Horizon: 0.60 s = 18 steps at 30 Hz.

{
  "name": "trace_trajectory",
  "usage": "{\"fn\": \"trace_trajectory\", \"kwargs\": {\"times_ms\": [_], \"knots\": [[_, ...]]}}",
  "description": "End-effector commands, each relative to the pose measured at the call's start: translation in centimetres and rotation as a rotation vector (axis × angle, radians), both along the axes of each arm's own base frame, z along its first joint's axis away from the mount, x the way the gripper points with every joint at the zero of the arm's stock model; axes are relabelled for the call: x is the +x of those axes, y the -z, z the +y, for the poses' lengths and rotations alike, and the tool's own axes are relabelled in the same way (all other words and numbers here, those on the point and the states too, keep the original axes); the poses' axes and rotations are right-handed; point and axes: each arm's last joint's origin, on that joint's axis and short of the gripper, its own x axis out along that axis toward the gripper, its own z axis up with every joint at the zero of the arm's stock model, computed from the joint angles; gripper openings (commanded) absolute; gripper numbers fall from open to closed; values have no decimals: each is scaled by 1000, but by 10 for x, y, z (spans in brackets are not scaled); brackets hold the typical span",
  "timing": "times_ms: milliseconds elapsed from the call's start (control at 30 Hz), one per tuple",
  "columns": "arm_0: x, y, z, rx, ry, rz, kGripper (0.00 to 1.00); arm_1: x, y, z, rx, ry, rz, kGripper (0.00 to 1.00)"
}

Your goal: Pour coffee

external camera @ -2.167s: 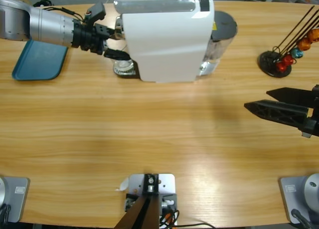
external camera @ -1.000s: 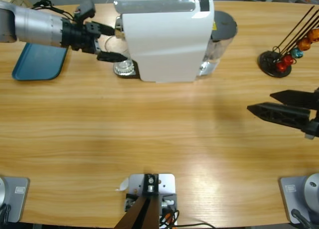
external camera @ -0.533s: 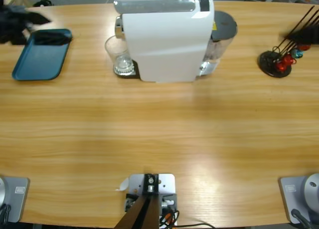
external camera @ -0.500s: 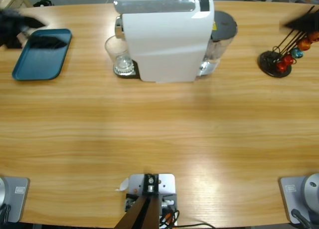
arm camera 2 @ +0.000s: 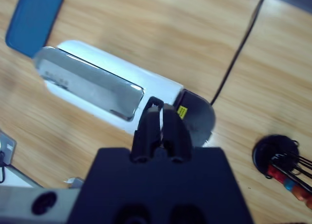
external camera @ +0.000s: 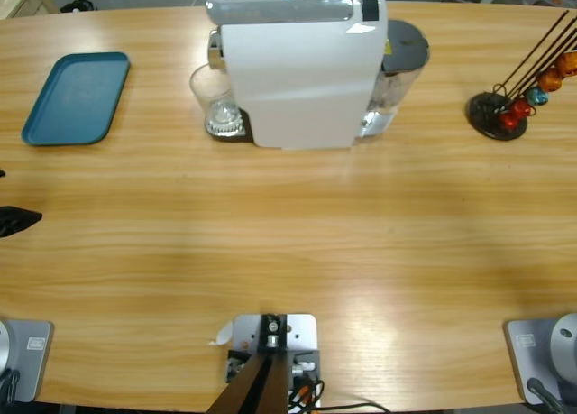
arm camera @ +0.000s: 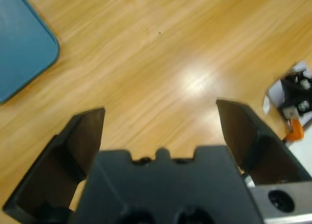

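A small clear glass tumbler [external camera: 214, 95] stands upright on the drip grid at the left end of the white coffee machine [external camera: 302, 71]. No coffee shows in it from above. My left gripper [arm camera: 158, 109] hangs open over bare wood, far from the glass, with nothing between its jaws. Only a black jaw tip [external camera: 16, 220] of it shows at the left edge of the high view. My right gripper [arm camera 2: 159, 108] is shut and empty, high above the coffee machine [arm camera 2: 102, 94], and is out of the high view.
A blue tray [external camera: 77, 98] lies at the back left, its corner [arm camera: 19, 48] in the left wrist view. A black capsule stand [external camera: 505, 107] with orange, red and blue capsules is at the back right. The water tank [external camera: 401, 58] sits at the right end of the machine.
The left arm drew back from the glass at the machine, past the tray, to the table's left edge. The right arm rose out of the high view. The glass stayed put.
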Motion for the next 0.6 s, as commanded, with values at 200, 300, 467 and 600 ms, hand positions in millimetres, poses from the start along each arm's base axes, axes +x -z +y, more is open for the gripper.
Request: {"fn": "trace_trajectory", "kwargs": {"times_ms": [200,300,467,600], "knots": [[20,18,-8,105,-85,103,991,33,56,28,-82,-25,152,0],[22,20,-10,106,-86,106,991,31,55,28,-85,-25,156,0],[22,21,-9,111,-91,104,991,25,51,26,-83,-28,156,0],[22,22,-9,112,-95,106,991,22,53,32,-82,-48,171,0]]}}
